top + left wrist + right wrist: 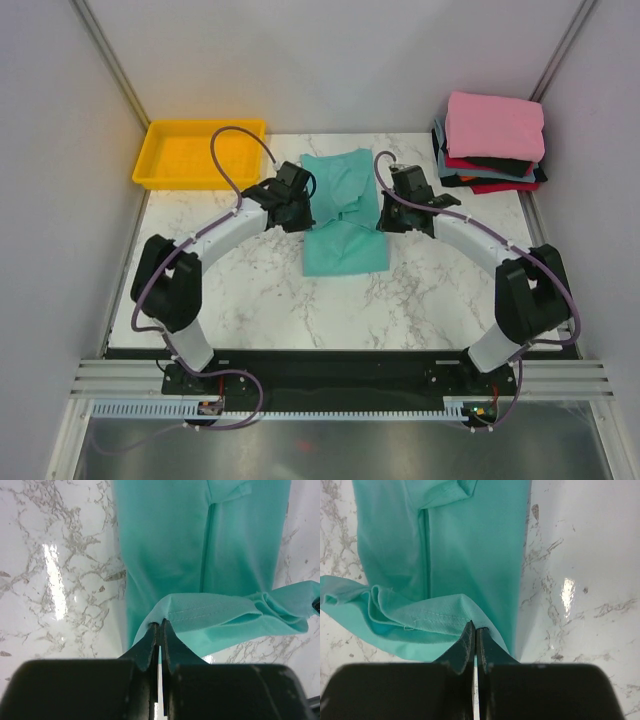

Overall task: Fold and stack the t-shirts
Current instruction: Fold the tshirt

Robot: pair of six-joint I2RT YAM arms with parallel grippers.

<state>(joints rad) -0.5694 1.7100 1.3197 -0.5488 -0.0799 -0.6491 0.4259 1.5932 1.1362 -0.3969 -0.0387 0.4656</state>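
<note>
Left fingers (145, 647) pinch teal t-shirt (345, 250) hem, left edge; right fingers (462, 650) pinch right edge.

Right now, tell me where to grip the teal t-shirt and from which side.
Grip the teal t-shirt by its stitched hem, at the two corners: left claw from the left edge, right claw from the right. It lies folded into a narrow strip, so each corner faces one claw, and both claws are shut on that hem.
</note>
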